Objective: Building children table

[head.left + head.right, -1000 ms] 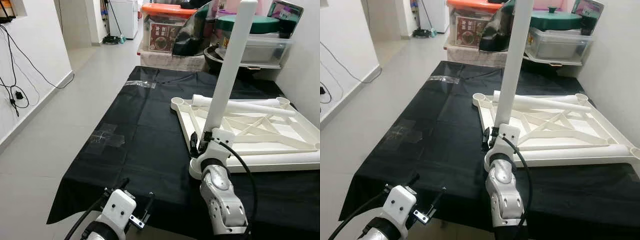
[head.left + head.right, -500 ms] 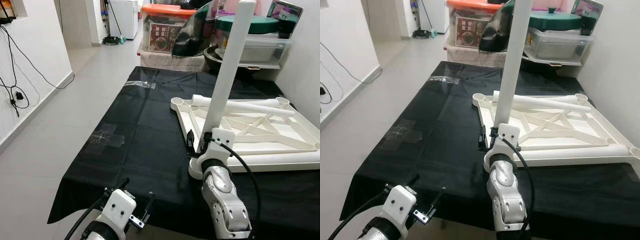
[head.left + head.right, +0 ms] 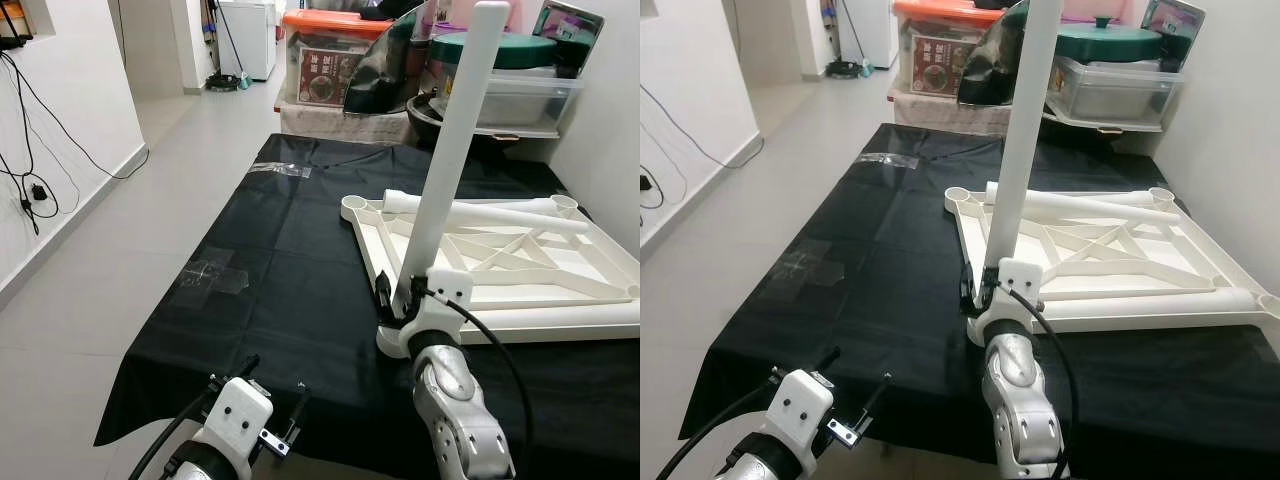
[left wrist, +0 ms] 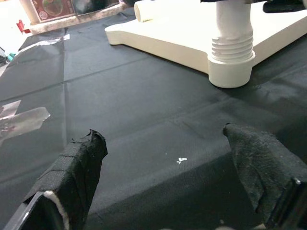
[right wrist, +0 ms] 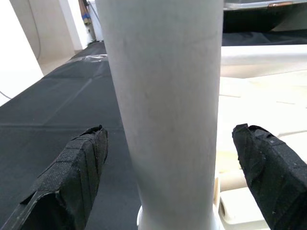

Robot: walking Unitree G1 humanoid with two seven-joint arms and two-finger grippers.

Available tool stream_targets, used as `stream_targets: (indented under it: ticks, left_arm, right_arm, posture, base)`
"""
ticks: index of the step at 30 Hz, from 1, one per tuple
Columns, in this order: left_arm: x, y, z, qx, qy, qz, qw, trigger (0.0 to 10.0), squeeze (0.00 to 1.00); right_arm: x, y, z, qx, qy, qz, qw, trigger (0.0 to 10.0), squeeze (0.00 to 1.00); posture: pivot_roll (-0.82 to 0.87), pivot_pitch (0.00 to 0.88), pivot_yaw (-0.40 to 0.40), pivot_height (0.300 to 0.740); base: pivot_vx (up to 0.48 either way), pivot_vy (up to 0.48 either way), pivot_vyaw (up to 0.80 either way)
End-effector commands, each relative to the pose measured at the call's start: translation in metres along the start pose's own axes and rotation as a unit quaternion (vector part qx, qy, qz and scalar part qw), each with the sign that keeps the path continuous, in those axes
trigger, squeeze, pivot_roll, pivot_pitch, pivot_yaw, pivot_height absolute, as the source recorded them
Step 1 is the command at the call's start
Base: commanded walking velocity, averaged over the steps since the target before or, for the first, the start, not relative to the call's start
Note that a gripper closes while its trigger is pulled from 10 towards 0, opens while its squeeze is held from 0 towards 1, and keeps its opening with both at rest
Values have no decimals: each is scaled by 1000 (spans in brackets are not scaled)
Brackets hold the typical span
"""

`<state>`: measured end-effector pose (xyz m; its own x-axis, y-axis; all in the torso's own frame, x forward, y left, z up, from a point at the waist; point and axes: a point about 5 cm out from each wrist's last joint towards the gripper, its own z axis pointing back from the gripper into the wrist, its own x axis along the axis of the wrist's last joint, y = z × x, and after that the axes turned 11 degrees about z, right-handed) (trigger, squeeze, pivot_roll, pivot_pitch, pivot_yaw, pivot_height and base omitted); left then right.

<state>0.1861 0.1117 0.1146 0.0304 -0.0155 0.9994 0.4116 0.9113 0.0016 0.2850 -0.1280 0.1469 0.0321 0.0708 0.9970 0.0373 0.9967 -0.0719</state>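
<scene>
White leg (image 3: 448, 160) unchanged; right claw (image 5: 168, 167) now spread around it.

Home interior, hallway-like room with pale tiled floor (image 3: 120, 260) and white walls with loose cables (image 3: 30, 130). Black sheet (image 3: 270, 290) spread on table; stacked storage boxes (image 3: 325, 55) and household clutter at back.

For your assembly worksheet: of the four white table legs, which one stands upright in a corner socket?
The leg between the right gripper's open fingers, at the tabletop's near-left corner; the other three lie flat on it.
</scene>
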Motion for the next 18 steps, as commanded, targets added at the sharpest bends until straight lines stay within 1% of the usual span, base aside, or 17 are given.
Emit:
stream_targets:
  ticks: [1, 11, 18]
  left_arm:
    - [-4, 2, 1, -2, 8, -3, 1000, 10000, 0]
    - [-5, 3, -1, -2, 8, -3, 1000, 10000, 0]
    - [-5, 4, -1, -1, 8, -3, 1000, 10000, 0]
  right_arm:
    - [-1, 1, 3, 14, 3, -4, 1000, 10000, 0]
    - [-6, -1, 8, 44, 13, -6, 999, 10000, 0]
    - [-10, -10, 13, 44, 25, -2, 999, 10000, 0]
  posture:
    - [98, 28, -66, 740]
    - [97, 26, -63, 740]
    - [95, 26, -62, 740]
  base:
    - [0, 0, 0]
    - [0, 0, 0]
    - [0, 0, 0]
